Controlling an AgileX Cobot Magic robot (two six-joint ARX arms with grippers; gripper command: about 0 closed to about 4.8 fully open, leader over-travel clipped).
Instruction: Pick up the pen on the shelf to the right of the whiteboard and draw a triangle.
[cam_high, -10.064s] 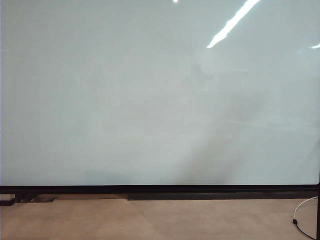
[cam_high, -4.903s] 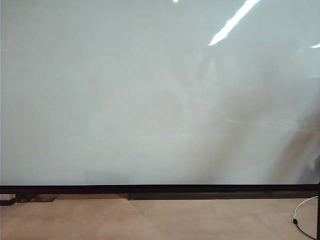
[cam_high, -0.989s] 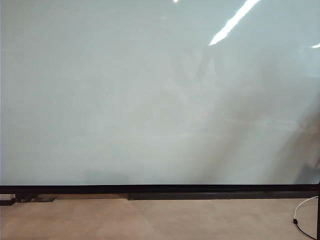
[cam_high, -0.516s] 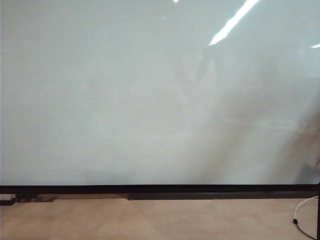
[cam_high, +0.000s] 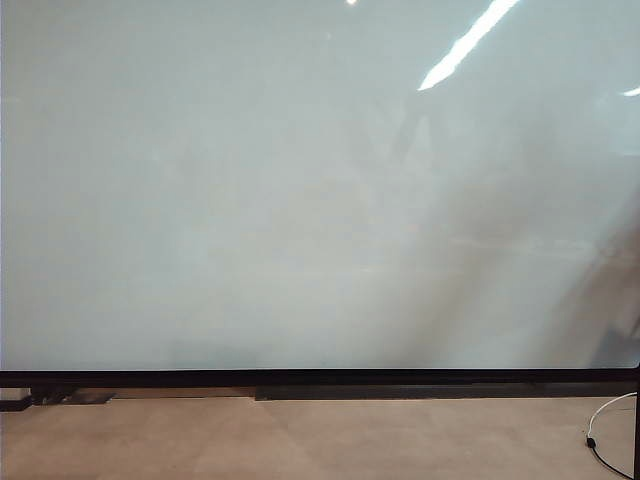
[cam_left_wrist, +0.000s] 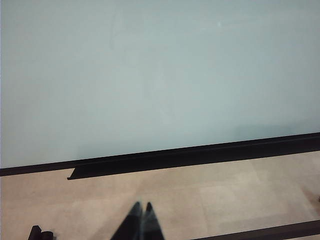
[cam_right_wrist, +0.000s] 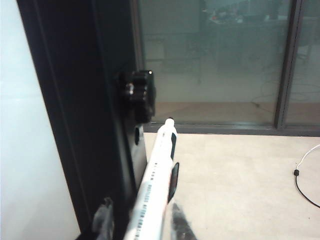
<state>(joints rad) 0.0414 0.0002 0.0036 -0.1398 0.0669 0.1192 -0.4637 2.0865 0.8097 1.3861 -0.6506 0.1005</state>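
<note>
Looking through the right wrist view alone, you see the right gripper (cam_right_wrist: 139, 220) clamping the pen (cam_right_wrist: 154, 185); in the left wrist view, the left gripper (cam_left_wrist: 141, 212), fingers together, faces the whiteboard (cam_left_wrist: 150, 75).

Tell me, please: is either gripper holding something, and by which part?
The right gripper holds the pen by its barcode-labelled lower barrel. The left gripper is shut, holding nothing.

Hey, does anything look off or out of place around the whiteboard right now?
Nothing stands out. The whiteboard is unmarked; the right gripper, beside the board's black frame, is closed on the pen. The left gripper is shut above the floor.
</note>
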